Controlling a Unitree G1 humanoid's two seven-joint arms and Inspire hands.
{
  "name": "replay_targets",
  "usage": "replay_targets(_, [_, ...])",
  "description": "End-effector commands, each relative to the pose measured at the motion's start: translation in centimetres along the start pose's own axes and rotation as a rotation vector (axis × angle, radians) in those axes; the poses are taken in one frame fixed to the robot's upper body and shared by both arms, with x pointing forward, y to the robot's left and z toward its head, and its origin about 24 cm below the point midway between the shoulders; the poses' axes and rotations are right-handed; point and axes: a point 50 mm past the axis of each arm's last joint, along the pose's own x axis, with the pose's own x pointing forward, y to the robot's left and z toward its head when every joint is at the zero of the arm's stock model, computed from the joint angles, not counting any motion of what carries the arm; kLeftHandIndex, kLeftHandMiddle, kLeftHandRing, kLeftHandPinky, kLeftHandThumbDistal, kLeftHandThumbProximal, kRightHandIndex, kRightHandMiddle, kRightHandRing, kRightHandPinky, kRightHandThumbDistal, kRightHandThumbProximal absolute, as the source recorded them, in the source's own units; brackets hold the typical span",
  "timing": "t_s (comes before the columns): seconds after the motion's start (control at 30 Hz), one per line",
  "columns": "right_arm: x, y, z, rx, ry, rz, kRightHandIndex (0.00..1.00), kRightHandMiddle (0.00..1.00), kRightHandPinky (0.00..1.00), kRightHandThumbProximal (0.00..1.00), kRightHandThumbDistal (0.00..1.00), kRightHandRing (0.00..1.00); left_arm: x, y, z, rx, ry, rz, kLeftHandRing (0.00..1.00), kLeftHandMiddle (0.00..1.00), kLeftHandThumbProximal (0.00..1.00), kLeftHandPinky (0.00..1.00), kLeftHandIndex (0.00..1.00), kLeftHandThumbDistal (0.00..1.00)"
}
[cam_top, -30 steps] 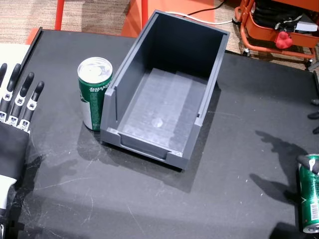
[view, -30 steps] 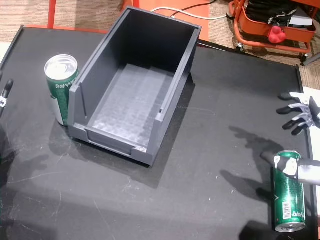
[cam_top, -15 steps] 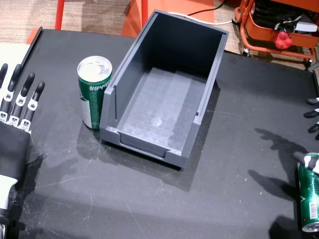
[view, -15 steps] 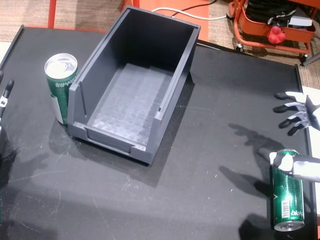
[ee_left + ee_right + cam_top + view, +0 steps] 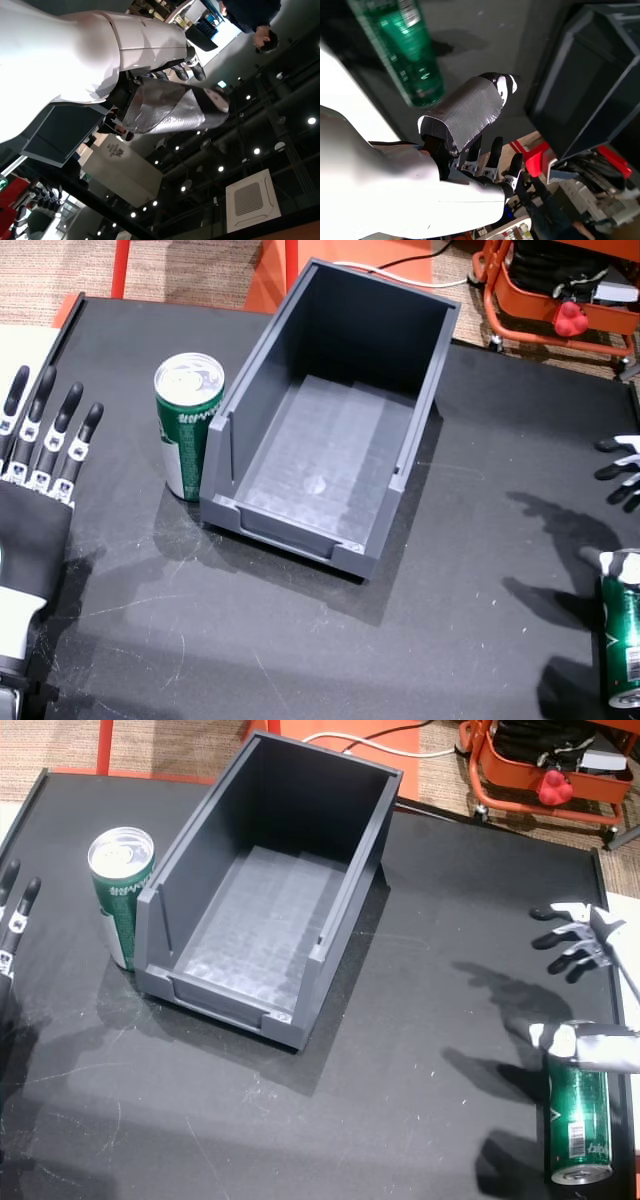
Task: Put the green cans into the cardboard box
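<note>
One green can [image 5: 188, 425] [image 5: 122, 890] stands upright against the left outer wall of the open dark-grey box [image 5: 255, 360] [image 5: 190, 830], which is empty. A second green can [image 5: 622, 655] [image 5: 577, 1125] lies on its side at the table's right front; the right wrist view shows this can [image 5: 400, 45] from above. My right hand [image 5: 585, 935] [image 5: 470, 115] hovers open over it, fingers spread, with the thumb [image 5: 560, 1038] over the can's far end. At the table's left edge my left hand [image 5: 40, 480] [image 5: 12, 920] is flat and open, apart from the upright can.
The black table [image 5: 300, 640] ends close to my right hand at its right edge [image 5: 603, 890]. Behind it stands an orange cart [image 5: 560, 290] [image 5: 540, 760] on the floor. The left wrist view shows my left hand [image 5: 170, 105] and arm, the ceiling, a person and other things.
My right hand's fingers have moved further from me and slightly inward, while the thumb stays over the lying can. My left hand has shifted a little toward the upright can. Both cans stay put.
</note>
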Motion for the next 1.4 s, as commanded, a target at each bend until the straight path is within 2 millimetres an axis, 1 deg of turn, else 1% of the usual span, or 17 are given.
replay_targets(0.0, [-0.9,-1.4,-0.4,-0.047,0.033,-0.005,0.5,0.53,0.78,0.16,1.0,0.67,-0.2,0.2,-0.2,0.008,0.025,-0.004,0.93,0.9,0.8,0.89,0.95,0.4])
replay_targets(0.1, [-1.5,-2.9,-0.6,-0.105,0.05,-0.023,0.49,0.53,0.77,0.17,1.0,0.64,-0.3,0.3,-0.5,-0.011,0.035,-0.003,0.93,0.89,0.79,0.86,0.95,0.38])
replay_targets(0.13, [-1.7,-3.3,-0.7,-0.119,0.053,-0.028,0.49,0.52,0.77,0.21,1.0,0.64,-0.4,0.2,-0.6,-0.01,0.036,-0.007,0.94,0.89,0.79,0.86,0.95,0.37])
replay_targets(0.2, [-2.0,-4.1,-0.9,-0.141,0.069,-0.031,0.48,0.51,0.77,0.23,1.0,0.64,-0.4,0.2,-0.7,-0.001,0.034,-0.008,0.94,0.88,0.8,0.85,0.94,0.39])
replay_targets(0.33, [-2.9,-5.6,-1.2,-0.225,0.124,0.001,0.46,0.49,0.79,0.3,1.0,0.63,-0.6,0.2,-1.0,-0.031,0.035,-0.012,0.94,0.9,0.77,0.83,0.95,0.38])
replay_targets(0.47, [-4.2,-7.0,-1.7,-0.278,0.192,0.012,0.45,0.48,0.78,0.23,0.99,0.64,-0.8,0.2,-1.2,-0.017,0.039,-0.004,0.93,0.88,0.76,0.86,0.93,0.4])
replay_targets(0.53, [-4.9,-7.4,-2.1,-0.285,0.225,0.015,0.46,0.49,0.79,0.22,1.0,0.64,-0.9,0.2,-1.1,-0.017,0.039,-0.004,0.93,0.88,0.76,0.85,0.92,0.41])
replay_targets(0.6, [-5.7,-7.4,-2.5,-0.272,0.262,0.023,0.48,0.51,0.79,0.17,1.0,0.65,-0.9,0.1,-1.1,-0.015,0.036,-0.004,0.94,0.89,0.78,0.84,0.93,0.41])
replay_targets(0.7, [-6.9,-6.3,-3.3,-0.248,0.298,0.042,0.49,0.53,0.78,0.12,1.0,0.65,-0.8,0.1,-1.0,-0.035,0.029,0.005,0.94,0.88,0.78,0.81,0.94,0.42])
replay_targets(0.8, [-7.9,-3.9,-4.3,-0.201,0.324,0.068,0.48,0.52,0.78,0.1,1.0,0.66,-0.7,0.0,-0.7,-0.018,0.032,0.0,0.96,0.9,0.81,0.83,0.94,0.41])
replay_targets(0.93, [-8.5,-0.2,-5.3,-0.147,0.36,0.111,0.51,0.55,0.8,0.15,1.0,0.7,-0.6,0.0,-0.4,-0.01,0.032,-0.013,0.95,0.9,0.79,0.86,0.94,0.41])
replay_targets(1.0, [-8.5,1.3,-5.4,-0.138,0.354,0.111,0.51,0.57,0.82,0.1,1.0,0.71,-0.5,0.0,-0.3,-0.004,0.03,-0.025,0.95,0.9,0.82,0.89,0.95,0.37])
replay_targets(1.1, [-8.4,3.1,-5.6,-0.09,0.353,0.063,0.54,0.59,0.85,0.14,0.98,0.73,-0.4,0.0,0.1,0.013,0.026,-0.027,0.94,0.89,0.83,0.88,0.96,0.38])
replay_targets(1.13, [-8.3,3.6,-5.6,-0.067,0.356,0.04,0.55,0.6,0.85,0.16,0.95,0.75,-0.4,0.1,0.2,0.009,0.027,-0.021,0.92,0.88,0.8,0.87,0.96,0.41])
replay_targets(1.2, [-8.2,4.2,-5.7,-0.028,0.363,0.004,0.55,0.61,0.86,0.22,0.89,0.77,-0.3,0.1,0.3,0.011,0.026,-0.015,0.91,0.87,0.8,0.87,0.94,0.4])
replay_targets(1.3, [-8.1,5.0,-5.8,0.047,0.374,-0.065,0.55,0.61,0.87,0.23,0.85,0.79,-0.3,0.1,0.4,-0.01,0.021,-0.009,0.93,0.88,0.77,0.86,0.94,0.39])
replay_targets(1.37, [-7.9,5.4,-5.8,0.093,0.379,-0.099,0.55,0.61,0.88,0.29,0.84,0.8,-0.2,0.0,0.5,-0.029,0.018,-0.006,0.94,0.88,0.74,0.85,0.95,0.4])
